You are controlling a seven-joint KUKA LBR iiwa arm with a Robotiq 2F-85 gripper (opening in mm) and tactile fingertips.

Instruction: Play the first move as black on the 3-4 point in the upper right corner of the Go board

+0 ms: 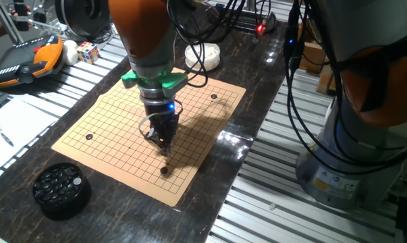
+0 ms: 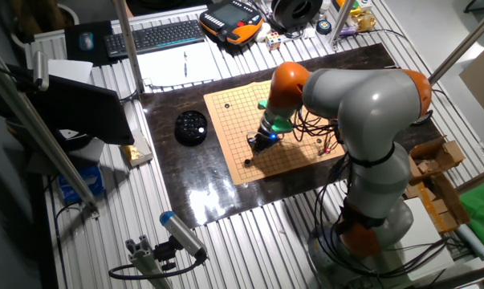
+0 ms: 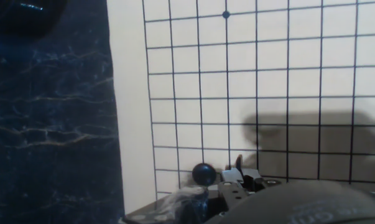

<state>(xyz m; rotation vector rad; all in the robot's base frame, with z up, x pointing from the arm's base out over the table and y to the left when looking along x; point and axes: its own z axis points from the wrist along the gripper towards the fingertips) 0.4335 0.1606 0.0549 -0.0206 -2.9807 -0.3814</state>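
Observation:
A small glossy black stone [image 1: 165,170] lies on the wooden Go board [image 1: 210,118], on a grid crossing near the board's front corner. My gripper [image 1: 165,150] hangs just above and slightly behind the stone, apart from it, with its fingers slightly open and holding nothing. In the hand view the stone [image 3: 204,174] sits on the grid just left of a fingertip [image 3: 239,163], near the board's edge. In the other fixed view the gripper [image 2: 254,148] is over the board [image 2: 298,160] and the stone [image 2: 247,163] is a tiny dark spot.
A round black bowl of black stones [image 1: 61,190] stands on the dark table left of the board. A white bowl [image 1: 203,55] stands behind it. Dark dots [image 1: 89,137] [image 1: 214,96] [image 3: 226,14] mark the board. A pendant, a cube and paper lie far left.

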